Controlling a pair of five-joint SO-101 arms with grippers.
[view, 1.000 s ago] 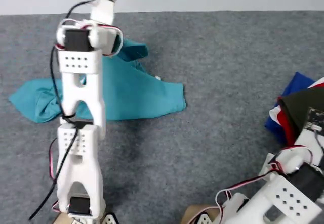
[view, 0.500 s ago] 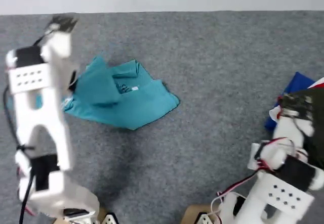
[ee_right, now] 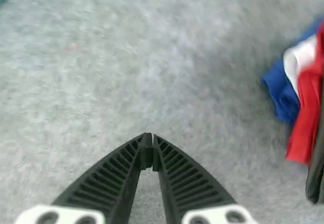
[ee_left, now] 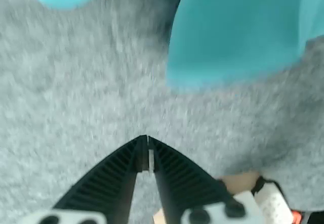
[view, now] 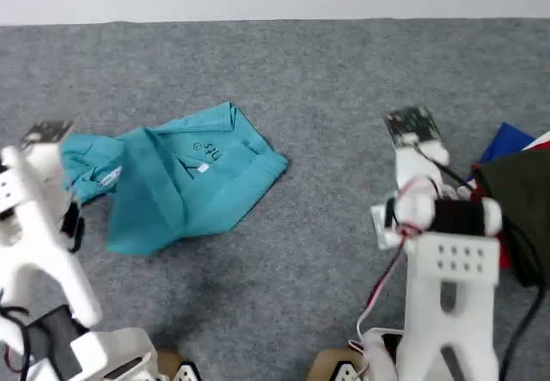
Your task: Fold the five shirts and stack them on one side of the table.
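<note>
High view: the teal shirt (view: pixel 185 187) lies rumpled, partly folded, toward the left edge of the carpet (view: pixel 344 80). The other shirts (view: pixel 516 187) are heaped at its right edge. The left jaws and right jaws are pressed together, holding nothing. Best to flatten the teal shirt first, then pinch one hem and fold squarely.

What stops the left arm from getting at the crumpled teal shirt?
Nothing visible, so probably yes: the left gripper, shut and empty, sits near the crumpled teal shirt with bare grey carpet between.
</note>
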